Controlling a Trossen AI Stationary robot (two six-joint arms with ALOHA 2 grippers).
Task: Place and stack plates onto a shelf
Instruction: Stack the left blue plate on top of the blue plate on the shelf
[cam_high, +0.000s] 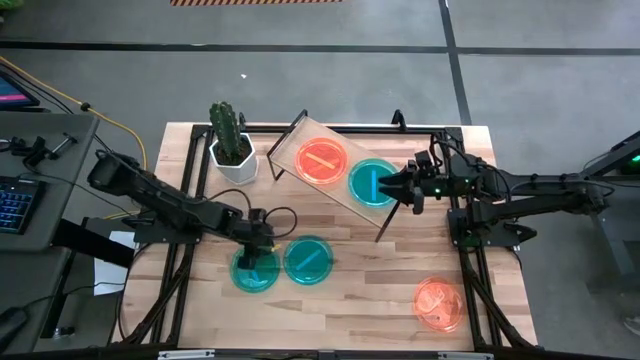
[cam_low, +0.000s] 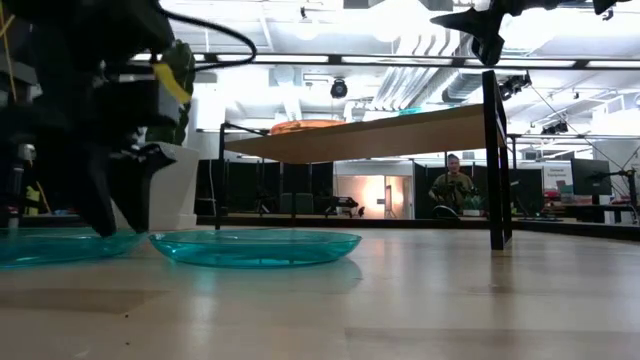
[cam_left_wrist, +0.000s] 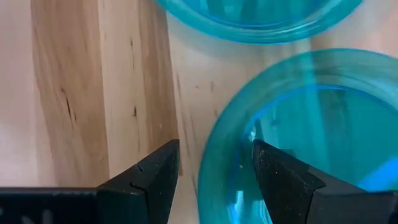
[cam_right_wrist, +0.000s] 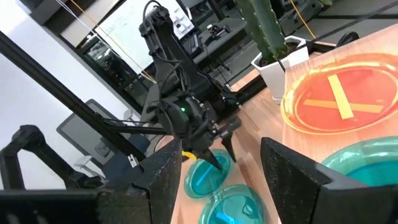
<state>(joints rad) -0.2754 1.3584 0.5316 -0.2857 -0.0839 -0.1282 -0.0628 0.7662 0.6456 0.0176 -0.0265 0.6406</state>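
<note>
The light-wood shelf (cam_high: 306, 130) stands at the table's far side, carrying an orange plate (cam_high: 322, 160) and a teal plate (cam_high: 373, 183). Two more teal plates lie on the table: one (cam_high: 255, 271) under my left gripper (cam_high: 255, 252), the other (cam_high: 308, 260) beside it. My left gripper is open, and its fingers stand either side of that plate's rim (cam_left_wrist: 211, 155). My right gripper (cam_high: 402, 189) is open and hovers above the shelf's right end, beside the teal plate (cam_right_wrist: 367, 168) there. An orange plate (cam_high: 440, 303) rests near the table's near right corner. My left gripper (cam_left_wrist: 216, 149) comes from above, pointing down. One finger (cam_left_wrist: 286, 180) is over the inside of the teal plate and one finger (cam_left_wrist: 149, 180) is outside its rim. I cannot tell whether either finger touches the plate, which lies flat on the table.
A cactus in a white pot (cam_high: 232, 150) stands left of the shelf. In the low view the shelf board (cam_low: 400, 130) sits high on black legs (cam_low: 493, 160). Bare tabletop (cam_high: 380, 290) lies between the teal plates and the orange plate. A person (cam_low: 452, 185) stands far behind.
</note>
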